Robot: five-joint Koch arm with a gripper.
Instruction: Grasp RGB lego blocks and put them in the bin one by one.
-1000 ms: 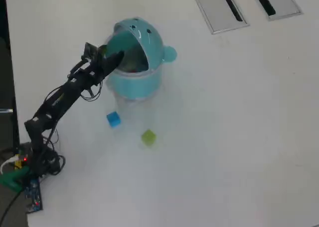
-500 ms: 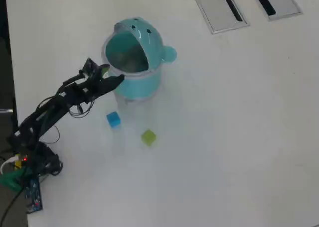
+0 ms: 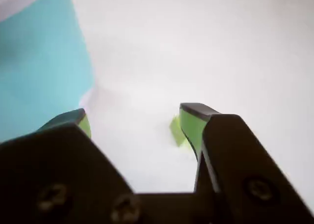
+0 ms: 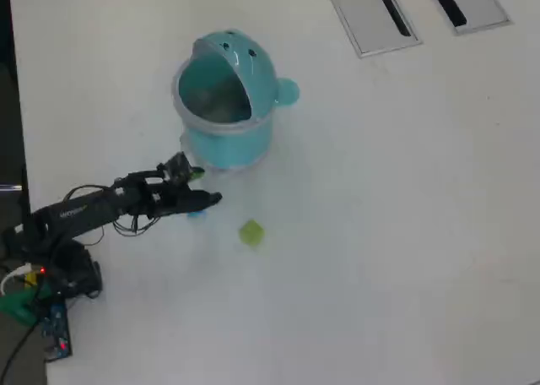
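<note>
White tabletop [image 4: 380, 233] w/ grey slotted panels [image 4: 371, 13] at 1 o'clock in overhead view. Teal bin [image 4: 226, 106] sits approx 11 o'clock. Gripper [image 3: 132, 123] spread wide, empty. Yellow-green block [image 4: 251, 232] lies just past its tip, at 4-5 o'clock from it. Blue block mostly hidden under gripper.

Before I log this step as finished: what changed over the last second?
The gripper pulled back from the bin mouth and swung down over the blue block, jaws open and empty. The bin and the green block stayed put.
</note>
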